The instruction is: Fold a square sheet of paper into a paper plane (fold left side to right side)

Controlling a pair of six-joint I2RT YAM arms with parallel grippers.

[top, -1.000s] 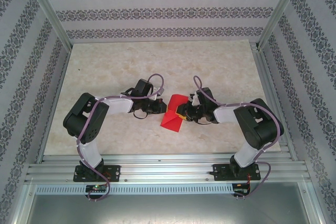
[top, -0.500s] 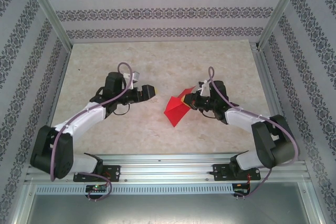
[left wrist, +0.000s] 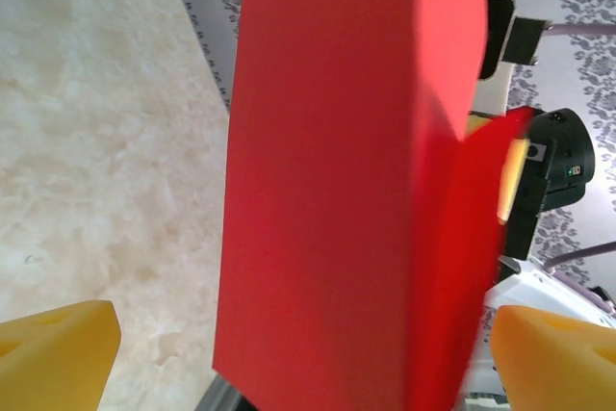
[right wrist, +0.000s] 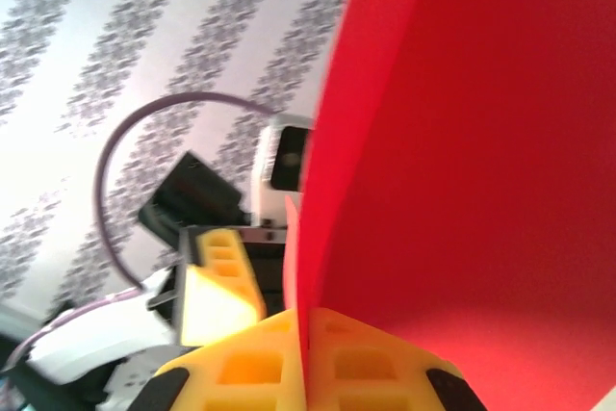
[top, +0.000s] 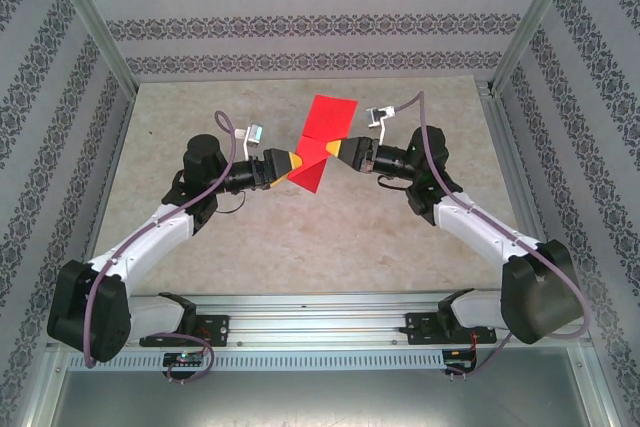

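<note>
Item: the square sheet of paper (top: 328, 119), red, creased into at least two panels. The exact fold lines are hard to make out from above. It is held up off the table (top: 300, 247), between the two arms.

Right gripper (top: 342, 151): yellow fingers (right wrist: 250, 363) pressed together, pinching the sheet's edge. The paper blocks the right half of its wrist view.

Left gripper (top: 292, 164): fingers (left wrist: 58, 348) spread wide, with the sheet standing between them and untouched by either. The sheet's top and bottom are cut off in this wrist view, and the right arm behind it is partly hidden.
</note>
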